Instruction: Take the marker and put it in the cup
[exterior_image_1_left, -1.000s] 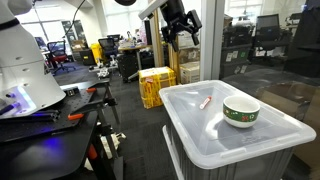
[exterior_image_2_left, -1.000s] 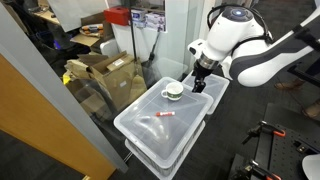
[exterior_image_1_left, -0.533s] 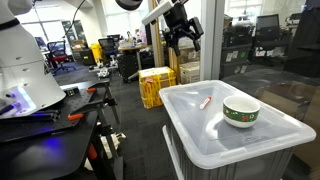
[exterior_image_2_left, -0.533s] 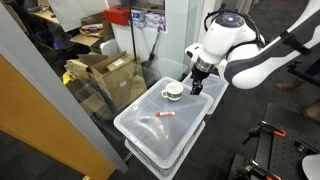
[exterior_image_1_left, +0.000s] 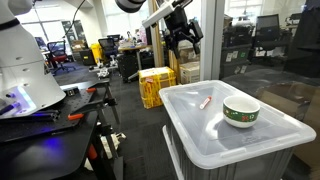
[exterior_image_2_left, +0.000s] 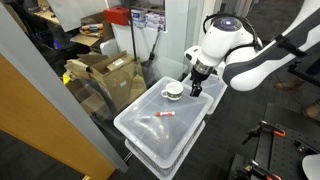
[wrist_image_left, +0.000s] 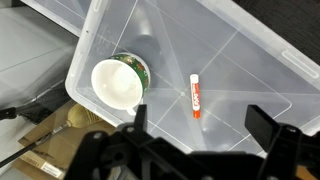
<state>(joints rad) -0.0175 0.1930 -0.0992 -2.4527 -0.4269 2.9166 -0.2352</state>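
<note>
The marker (wrist_image_left: 196, 96), a short red-orange stick with a paler end, lies on the clear lid of a plastic bin (wrist_image_left: 250, 60); it also shows in both exterior views (exterior_image_1_left: 206, 101) (exterior_image_2_left: 163, 116). The cup (wrist_image_left: 118, 82), cream-white with a green band, stands on the same lid (exterior_image_1_left: 241, 111) (exterior_image_2_left: 174, 92). My gripper (wrist_image_left: 200, 120) is open and empty, hanging high above the lid, with the marker between its fingers in the wrist view. It shows in both exterior views (exterior_image_1_left: 181, 37) (exterior_image_2_left: 196, 86).
The bin (exterior_image_1_left: 230, 135) stands beside a glass wall (exterior_image_1_left: 270, 60). A bench with tools (exterior_image_1_left: 50, 115) and a white robot base are on one side. Yellow crates (exterior_image_1_left: 156, 85) and cardboard boxes (exterior_image_2_left: 105, 72) stand on the floor.
The gripper has come down slightly. The marker and the cup have not moved.
</note>
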